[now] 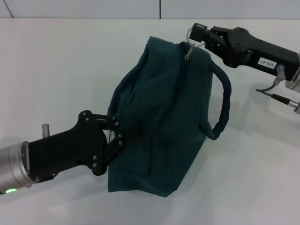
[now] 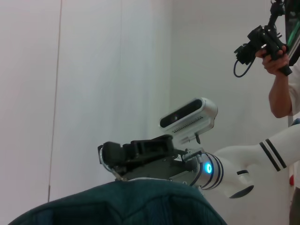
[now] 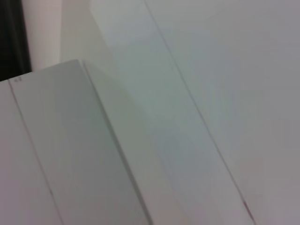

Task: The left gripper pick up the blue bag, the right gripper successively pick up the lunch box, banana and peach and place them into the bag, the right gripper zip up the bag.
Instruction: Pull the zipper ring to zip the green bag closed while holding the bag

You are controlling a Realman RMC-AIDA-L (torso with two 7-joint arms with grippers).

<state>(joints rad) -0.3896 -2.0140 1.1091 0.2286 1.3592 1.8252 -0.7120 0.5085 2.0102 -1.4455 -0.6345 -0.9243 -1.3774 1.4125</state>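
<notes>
Your left gripper [image 1: 115, 136] is clamped on the side of the dark teal-blue fabric bag [image 1: 159, 117], held above the white table [image 1: 56, 70]. Your right gripper [image 1: 197, 36] pinches the metal ring zip pull [image 1: 194, 42] at the top corner; pull steadily along the zip line while the left holds taut.

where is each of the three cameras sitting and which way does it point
Head view: on the robot's head, looking down at the white table; the left gripper is clamped on the dark teal fabric bag, the right gripper on its metal zip ring.
Left wrist view: on the left arm, looking up over the bag at the right gripper and a person's hand holding a black device.
Right wrist view: on the right arm, facing pale panels only; no robot parts show.
Shared: head and left wrist views both show the bag and right gripper.
</notes>
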